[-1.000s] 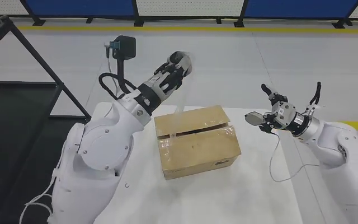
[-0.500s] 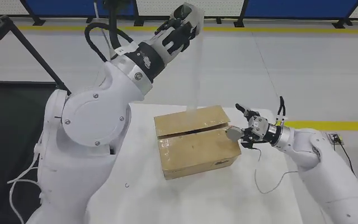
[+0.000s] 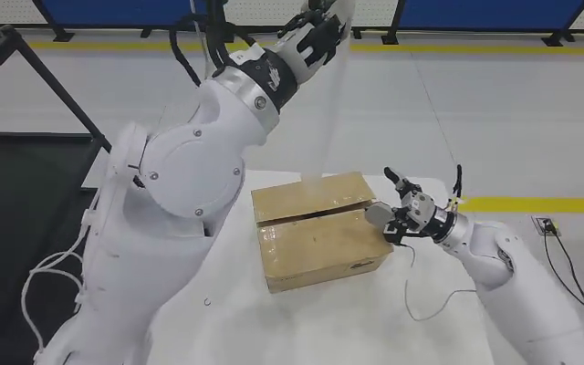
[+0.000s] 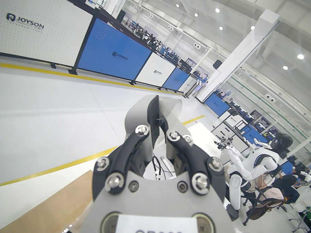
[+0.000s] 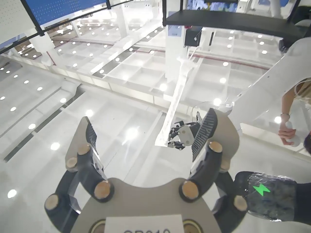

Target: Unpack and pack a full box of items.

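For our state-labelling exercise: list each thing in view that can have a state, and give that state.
box: flaps shut.
tape strip: partly peeled, stretched up from the box's top.
left hand: shut on the tape strip, raised high.
right hand: open, at the box's right edge.

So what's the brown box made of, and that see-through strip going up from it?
The box looks like cardboard: dull brown, with folded flaps and a slit between them. The shiny patches on it are probably clear tape. The strip seems to be thin plastic tape: it is glossy, and the floor shows through it. The left tool pinches its upper end.
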Available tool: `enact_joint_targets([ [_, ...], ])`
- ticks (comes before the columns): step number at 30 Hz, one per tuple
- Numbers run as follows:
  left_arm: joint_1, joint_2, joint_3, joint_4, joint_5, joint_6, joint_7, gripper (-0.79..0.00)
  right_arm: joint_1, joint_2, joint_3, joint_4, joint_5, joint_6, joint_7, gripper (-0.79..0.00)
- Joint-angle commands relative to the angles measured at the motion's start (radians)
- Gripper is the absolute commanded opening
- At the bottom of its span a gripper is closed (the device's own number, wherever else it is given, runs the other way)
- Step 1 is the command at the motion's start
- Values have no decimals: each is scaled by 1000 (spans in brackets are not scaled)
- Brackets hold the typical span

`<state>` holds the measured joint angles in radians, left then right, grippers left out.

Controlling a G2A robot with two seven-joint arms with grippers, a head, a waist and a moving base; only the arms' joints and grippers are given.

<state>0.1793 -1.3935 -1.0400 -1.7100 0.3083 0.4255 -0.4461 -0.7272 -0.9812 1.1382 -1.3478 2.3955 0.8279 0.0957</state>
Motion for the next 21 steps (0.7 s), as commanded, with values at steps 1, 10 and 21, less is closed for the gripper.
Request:
enact_joint_targets([
  [1,-16,-8,15,26,-10,4,23,-785,-7,-6,-8,-2,41,-8,6,0],
  [10,-69,-41,57,125,-63,10,112,-785,-15,-9,-7,-12,31,-33,-8,0],
  [21,-111,-82,106,213,-133,-18,177,-785,-57,-40,-28,-96,-58,-210,89,-46],
])
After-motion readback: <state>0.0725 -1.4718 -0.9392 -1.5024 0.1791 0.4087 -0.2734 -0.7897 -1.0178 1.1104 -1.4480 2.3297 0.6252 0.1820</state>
